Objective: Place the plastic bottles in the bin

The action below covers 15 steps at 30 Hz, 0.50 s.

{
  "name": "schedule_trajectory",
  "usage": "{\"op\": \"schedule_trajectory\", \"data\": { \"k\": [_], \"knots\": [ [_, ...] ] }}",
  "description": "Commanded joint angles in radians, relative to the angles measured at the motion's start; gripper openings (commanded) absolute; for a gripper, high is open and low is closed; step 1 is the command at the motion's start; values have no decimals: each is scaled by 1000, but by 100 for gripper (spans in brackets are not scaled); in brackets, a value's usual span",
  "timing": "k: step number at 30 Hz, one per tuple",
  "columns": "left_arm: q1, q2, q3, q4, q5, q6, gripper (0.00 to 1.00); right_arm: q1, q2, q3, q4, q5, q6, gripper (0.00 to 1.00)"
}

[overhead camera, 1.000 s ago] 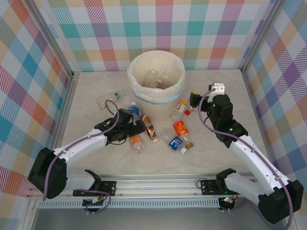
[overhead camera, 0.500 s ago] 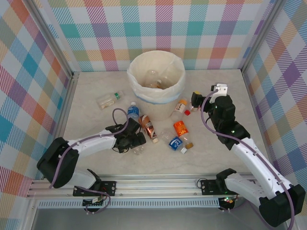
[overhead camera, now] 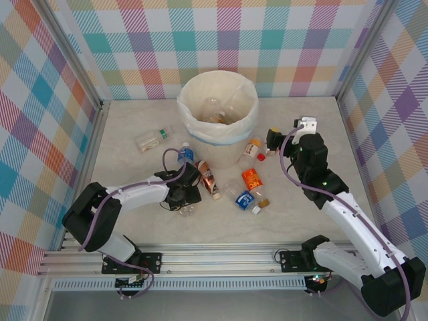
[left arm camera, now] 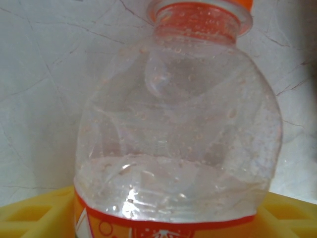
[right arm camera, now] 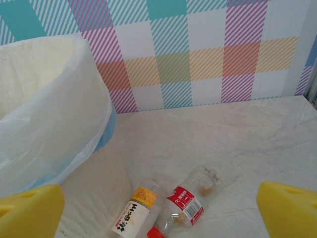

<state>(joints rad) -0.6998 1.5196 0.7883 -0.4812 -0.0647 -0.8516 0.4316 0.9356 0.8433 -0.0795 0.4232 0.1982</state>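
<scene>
table (overhead camera: 127, 120): marbled | on it: bin (overhead camera: 221, 152), bottles (overhead camera: 252, 179) (lying scattered near bin)

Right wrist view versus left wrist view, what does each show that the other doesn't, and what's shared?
Right wrist view: the bagged bin, a yellow-label bottle and a red-label bottle lying beside it, and the plaid wall. Left wrist view: a close-up of a dented orange-capped bottle between the left tool's fingers. Shared: the marble table and yellow pads at the lower corners.
</scene>
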Motion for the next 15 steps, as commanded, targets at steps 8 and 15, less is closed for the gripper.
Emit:
{"op": "schedule_trajectory", "data": {
  "k": [8,15],
  "knots": [
    [-12,-129,-64,85,-76,-17,62,-5,48,16,34,-29,34,100],
    [-4,-284,-115,111,-186,-13,62,-5,50,17,35,-28,38,100]
  ]
}}
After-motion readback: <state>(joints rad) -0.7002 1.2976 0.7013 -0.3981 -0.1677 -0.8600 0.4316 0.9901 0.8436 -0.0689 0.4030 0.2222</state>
